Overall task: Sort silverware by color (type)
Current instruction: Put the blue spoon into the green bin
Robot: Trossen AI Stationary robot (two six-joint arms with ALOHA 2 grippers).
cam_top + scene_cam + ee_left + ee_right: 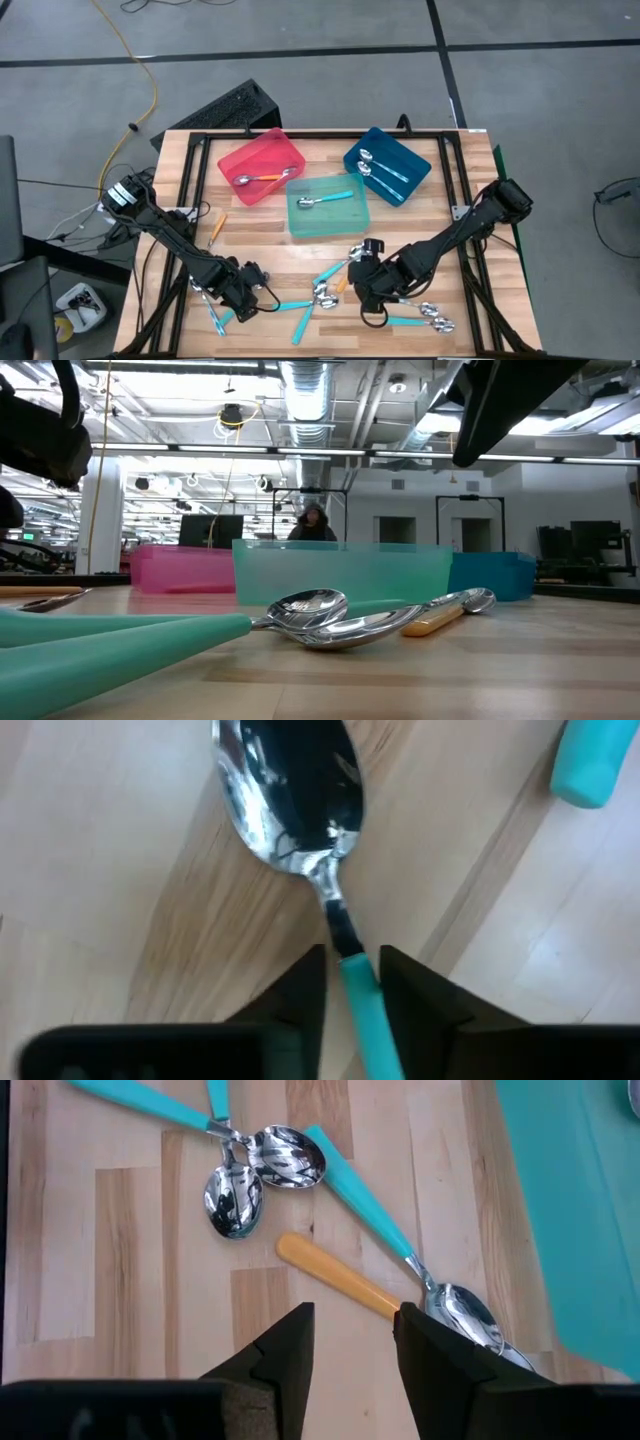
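Spoons with shiny bowls lie scattered over the near half of the wooden table (260, 235). My left gripper (256, 296) is low at the near left, shut on a teal-handled spoon (300, 810) whose bowl points away from the fingers. My right gripper (355, 1350) hovers open near the table's middle (366, 296), above an orange-handled spoon (335, 1280) that lies flat, with teal spoons (250, 1170) beyond it. Two spoons lie in the red tray, one teal spoon (325, 200) in the teal tray, and two pale-handled spoons (380, 170) in the blue tray. My left gripper pinches the teal handle (354, 975) just behind the spoon's metal neck, one finger (305, 995) on each side. The fingers lie along the handle, and the bowl (290, 800) sticks out ahead of them. Whether the spoon is clear of the table does not show.
The red tray (240, 150), teal tray (330, 222) and blue tray (420, 165) stand in a row across the far half. An orange spoon (216, 228) lies alone at the left. More teal spoons (425, 318) cluster at the near right. A person stands far behind the table (313, 520).
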